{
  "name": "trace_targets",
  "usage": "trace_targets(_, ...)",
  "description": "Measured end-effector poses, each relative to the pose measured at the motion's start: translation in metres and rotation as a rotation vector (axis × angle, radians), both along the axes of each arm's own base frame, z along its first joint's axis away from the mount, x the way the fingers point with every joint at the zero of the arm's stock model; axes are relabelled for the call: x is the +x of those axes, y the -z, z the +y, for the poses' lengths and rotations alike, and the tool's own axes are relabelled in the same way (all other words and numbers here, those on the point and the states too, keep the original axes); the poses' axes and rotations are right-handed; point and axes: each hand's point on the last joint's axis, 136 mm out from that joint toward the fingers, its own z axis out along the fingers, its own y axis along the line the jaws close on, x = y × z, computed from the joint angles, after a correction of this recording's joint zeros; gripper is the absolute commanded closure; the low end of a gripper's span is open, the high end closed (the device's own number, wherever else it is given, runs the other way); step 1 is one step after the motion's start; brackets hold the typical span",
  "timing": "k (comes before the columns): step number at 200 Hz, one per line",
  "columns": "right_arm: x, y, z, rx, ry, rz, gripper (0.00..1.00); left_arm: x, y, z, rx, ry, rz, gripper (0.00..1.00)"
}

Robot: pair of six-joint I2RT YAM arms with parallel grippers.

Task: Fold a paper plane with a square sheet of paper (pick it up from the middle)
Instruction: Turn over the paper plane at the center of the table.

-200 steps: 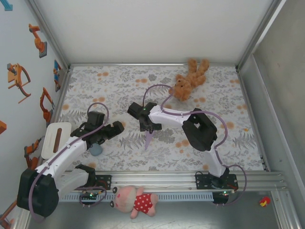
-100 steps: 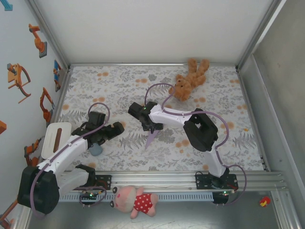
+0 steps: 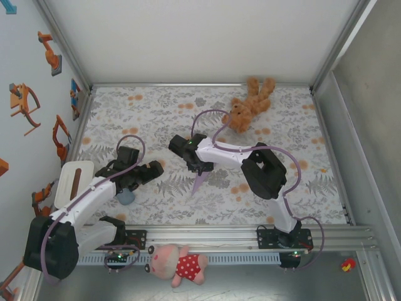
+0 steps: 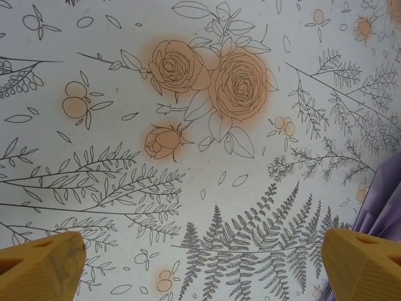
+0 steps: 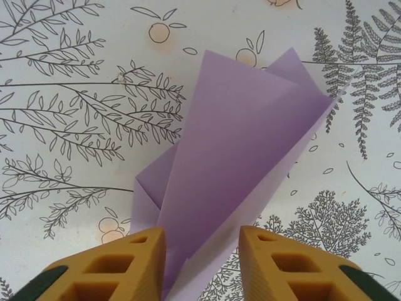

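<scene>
Far left, against the wall: white rounded slab (image 3: 70, 182) with a brown bar (image 3: 74, 183) lying lengthwise on it; cannot tell whether it has a rim. Left gripper (image 3: 150, 170) hovers over the floral tablecloth (image 3: 156, 106), jaws spread wide and holding nothing; in the left wrist view only printed cloth lies between its yellow fingers (image 4: 44, 266). Small grey-blue pad (image 3: 126, 197) sits on the cloth just on the near side of that gripper. Pink pig plush (image 3: 178, 263) lies on the metal ledge in front of the arm bases. Centre: paper plane (image 3: 198, 183) flat on the cloth, long axis running near-to-far with a slight tilt, sharp tip pointing at the near edge and a little left, wide end under the right gripper (image 3: 199, 167). In the right wrist view the paper plane (image 5: 238, 163) narrows down between the yellow fingers (image 5: 135, 266), which stand part-closed on either side of it; cannot tell whether they pinch it. Its wide end fans out away from the fingers, folded layers overlapping. Far right of centre: brown teddy bear (image 3: 249, 105) near the back edge, well apart from the plane.
</scene>
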Motion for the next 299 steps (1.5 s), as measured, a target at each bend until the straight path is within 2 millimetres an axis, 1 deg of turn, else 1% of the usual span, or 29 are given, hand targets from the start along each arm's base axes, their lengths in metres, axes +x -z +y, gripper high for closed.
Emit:
trace_targets(16, -0.001, 0.0, -0.001, -0.004, 0.007, -0.001, 0.79, 0.0, 0.001, 0.0, 0.0, 0.001, 0.005, 0.04)
trace_targets(30, -0.002, 0.0, -0.003, -0.009, 0.011, 0.001, 0.88, -0.001, 0.002, -0.001, 0.0, 0.002, 0.01, 0.04)
trace_targets(56, -0.004, -0.002, -0.011, -0.026, 0.021, -0.005, 1.0, -0.001, 0.002, -0.001, -0.002, 0.003, 0.011, 0.04)
trace_targets(68, -0.004, -0.007, -0.013, -0.025, 0.027, -0.017, 1.0, -0.001, 0.002, -0.001, -0.003, 0.004, 0.011, 0.04)
trace_targets(86, 0.0, -0.019, -0.014, -0.016, 0.032, -0.052, 1.0, -0.001, 0.001, -0.002, -0.007, 0.004, 0.01, 0.04)
trace_targets(124, 0.008, -0.06, -0.013, 0.043, -0.012, -0.141, 1.0, 0.003, -0.006, -0.004, -0.031, -0.001, -0.019, 0.04)
trace_targets(150, 0.009, -0.085, -0.007, 0.182, -0.074, -0.184, 1.0, 0.008, -0.017, -0.009, -0.077, -0.009, -0.058, 0.04)
trace_targets(162, 0.01, -0.091, -0.003, 0.273, -0.096, -0.193, 1.0, 0.01, -0.023, -0.013, -0.108, -0.006, -0.077, 0.04)
trace_targets(175, 0.013, -0.094, 0.0, 0.381, -0.109, -0.196, 1.0, 0.014, -0.029, -0.019, -0.146, -0.002, -0.096, 0.04)
trace_targets(186, 0.016, -0.092, 0.004, 0.468, -0.113, -0.195, 1.0, 0.017, -0.035, -0.025, -0.182, 0.001, -0.112, 0.03)
trace_targets(200, 0.019, -0.082, 0.009, 0.569, -0.118, -0.18, 1.0, 0.021, -0.039, -0.031, -0.226, 0.005, -0.127, 0.03)
trace_targets(215, 0.02, -0.064, 0.012, 0.647, -0.119, -0.152, 1.0, 0.023, -0.038, -0.038, -0.263, 0.008, -0.126, 0.02)
trace_targets(239, 0.015, -0.035, 0.016, 0.757, -0.107, -0.099, 1.0, 0.023, -0.031, -0.053, -0.294, 0.027, -0.095, 0.0)
trace_targets(266, 0.01, -0.014, 0.015, 0.861, -0.071, -0.058, 1.0, 0.017, -0.018, -0.075, -0.302, 0.084, -0.051, 0.05)
trace_targets(287, 0.01, -0.001, 0.009, 0.908, -0.034, -0.042, 1.0, 0.011, -0.007, -0.089, -0.29, 0.125, -0.013, 0.12)
trace_targets(299, 0.008, 0.003, 0.006, 0.925, -0.017, -0.035, 1.0, 0.011, -0.003, -0.094, -0.286, 0.133, 0.003, 0.16)
